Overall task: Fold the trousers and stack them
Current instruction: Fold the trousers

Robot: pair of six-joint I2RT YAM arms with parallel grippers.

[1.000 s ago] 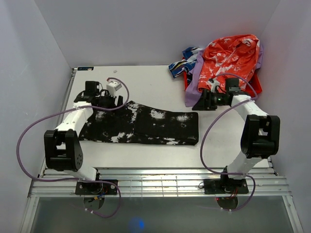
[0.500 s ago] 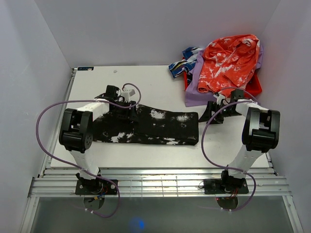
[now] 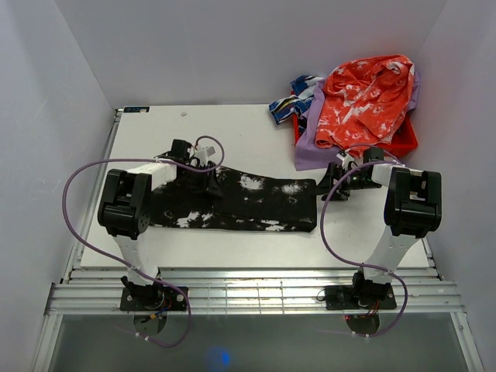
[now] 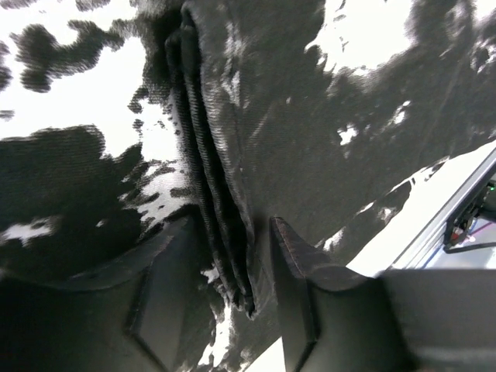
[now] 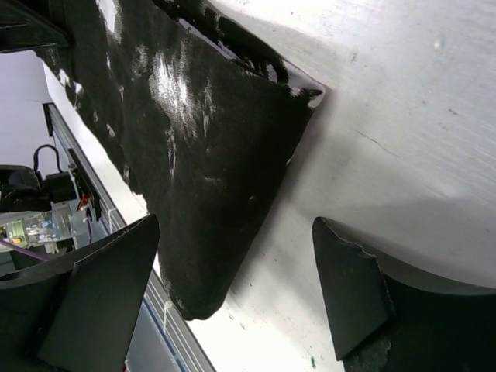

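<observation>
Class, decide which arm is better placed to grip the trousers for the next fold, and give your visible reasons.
Left, probably. The left gripper straddles the layered fold edge of the trousers, ready to close on it. The right gripper hangs open near their right end, holding nothing.

Shows soft, even overhead light in the top view, sharp throughout, with barely any shadow on the white table (image 3: 256,132). Looks dimmer at the wrists: renders the weave of the trousers (image 4: 349,155) crisply, leaves the left fingers (image 4: 167,302) dark and soft-edged, catches pale sheen and grey shadow on the right.
</observation>
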